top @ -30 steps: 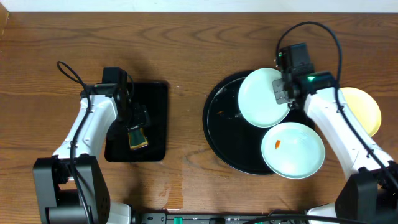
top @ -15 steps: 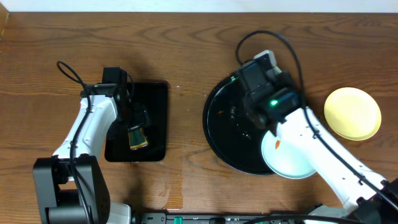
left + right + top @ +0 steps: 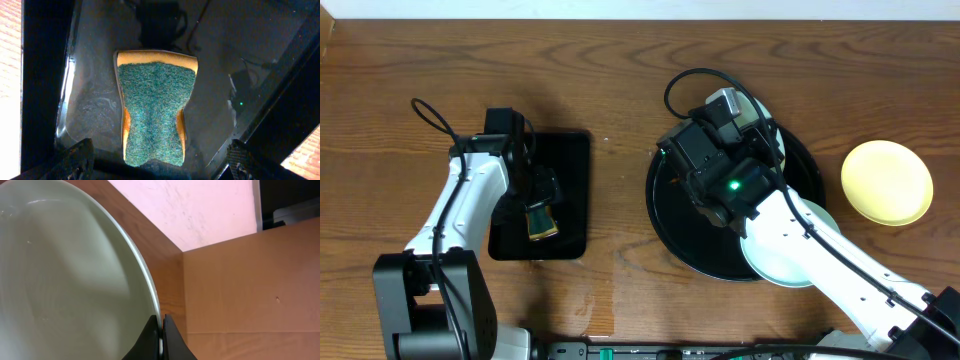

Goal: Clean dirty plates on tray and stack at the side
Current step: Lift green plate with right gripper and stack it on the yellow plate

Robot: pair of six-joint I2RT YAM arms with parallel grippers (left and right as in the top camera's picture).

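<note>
A mint plate (image 3: 65,280) is gripped by its rim in the closed right pincer (image 3: 161,332) and is held, apparently tilted, over the round black tray (image 3: 672,225). A second mint plate (image 3: 768,268) is seen lying at the tray's lower right edge, partly hidden by the arm. A yellow plate (image 3: 887,182) is set on the desk (image 3: 620,100) just to the right of the tray. The left pincer (image 3: 160,162) is spread wide above a sponge (image 3: 152,107) with nothing held, over a rectangular tray (image 3: 570,160) well to the left of the round tray.

The plates are judged stiff, light and glossy, so a thin-edge pinch may slip and a drop may chip them. The rim is the only sensible hold, and it should be taken deep enough that the plate cannot swivel. The sponge is judged soft and compressible, best taken across its narrow waist.

The pinch on the rim is shown plainly by the right wrist view, whereas from overhead the held plate is almost wholly covered by the arm. The layout of the plates about the tray is given only overhead. The sponge's green scouring face is shown in detail by the left wrist view alone.
</note>
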